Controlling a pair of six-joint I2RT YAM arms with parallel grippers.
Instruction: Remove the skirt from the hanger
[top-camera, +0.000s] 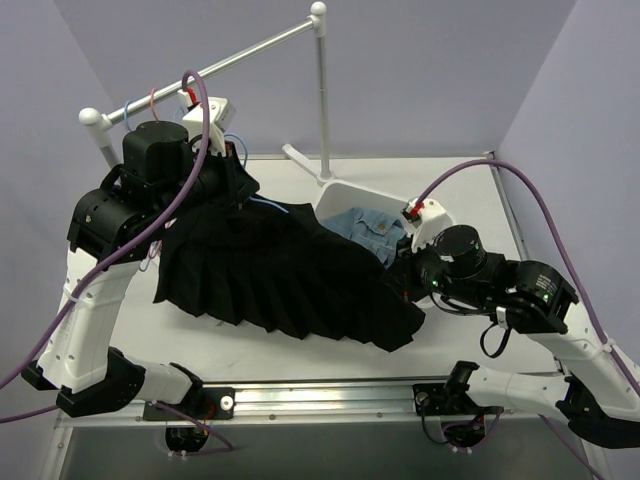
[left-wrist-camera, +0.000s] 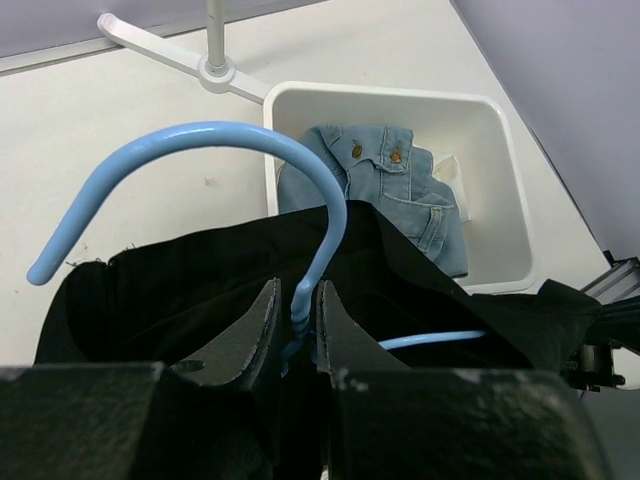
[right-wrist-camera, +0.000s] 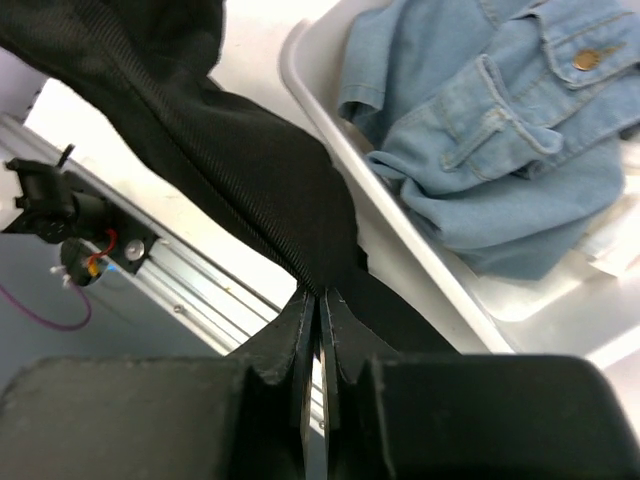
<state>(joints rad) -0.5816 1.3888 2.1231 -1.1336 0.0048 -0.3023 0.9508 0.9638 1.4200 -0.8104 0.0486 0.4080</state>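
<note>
1. Grips first: the left gripper (left-wrist-camera: 297, 318) is clenched on the neck of the hanger (left-wrist-camera: 200, 138), just below the hook. The hook curves up free, touching nothing.
2. The right gripper (right-wrist-camera: 320, 318) has its jaws pressed together on a fold at the edge of the skirt (top-camera: 285, 280). The cloth runs taut from that pinch up and away in the right wrist view.
3. The skirt hangs fanned out above the table (top-camera: 300, 372) between the two arms. Its right end is held up above the near side of the tub (left-wrist-camera: 380, 92), which holds a denim shirt (right-wrist-camera: 480, 150). Its top is bunched around the hanger, and a short stretch of the blue bar shows among the black folds under the left fingers.
4. The step in hand looks like the separating pull itself. Both holds are set, one on each item, but the bar sits inside the cloth, so the skirt is not yet off.
5. The next move probably calls for the arms to draw apart. The left would hold the hanger steady or lift it, while the right drags the skirt sideways along the bar.
6. Whether the skirt is clipped on or only draped over cannot be told, so the pull direction may need adjusting.
7. The right pinch catches only a thin fold, so it could slip if the cloth snags.
</note>
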